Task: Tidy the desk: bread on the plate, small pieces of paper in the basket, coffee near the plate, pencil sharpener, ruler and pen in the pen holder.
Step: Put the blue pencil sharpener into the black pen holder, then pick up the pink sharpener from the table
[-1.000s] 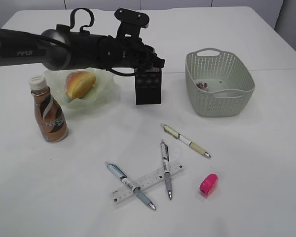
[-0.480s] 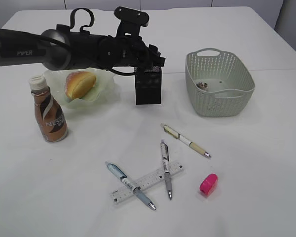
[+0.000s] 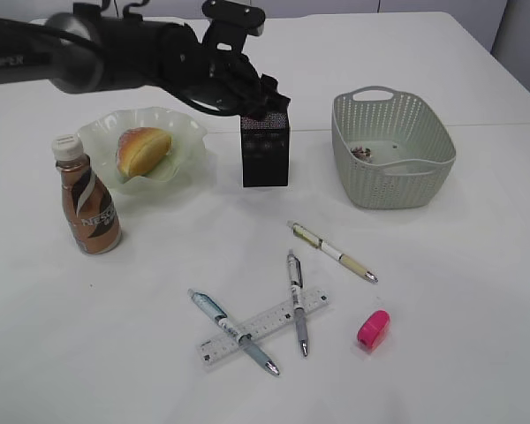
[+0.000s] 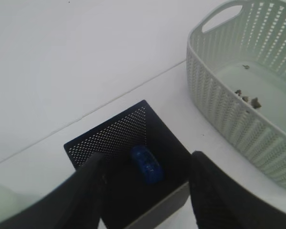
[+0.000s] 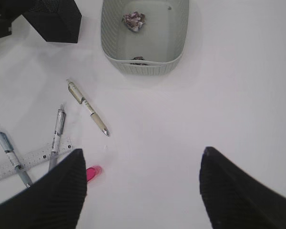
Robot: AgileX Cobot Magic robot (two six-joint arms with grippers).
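My left gripper [image 3: 263, 104] is open and empty, just above the black mesh pen holder [image 3: 265, 161]. In the left wrist view the open fingers [image 4: 148, 160] straddle the holder [image 4: 109, 137], and a blue pencil sharpener [image 4: 146, 164] lies inside it. The bread [image 3: 143, 150] is on the green plate [image 3: 184, 132], with the coffee bottle [image 3: 88, 208] in front of it. Three pens [image 3: 331, 251] [image 3: 297, 302] [image 3: 234, 332], a clear ruler [image 3: 265, 323] and a pink sharpener [image 3: 373, 329] lie on the table. My right gripper [image 5: 143, 155] is open, high above the table near the pink sharpener [image 5: 93, 172].
The green basket [image 3: 393, 172] stands to the right of the holder with paper scraps [image 3: 364, 153] inside; they also show in the right wrist view [image 5: 134, 20]. Two pens lie across the ruler. The right arm does not show in the exterior view.
My left gripper has opened just above the pen holder. Nothing on the table has moved.
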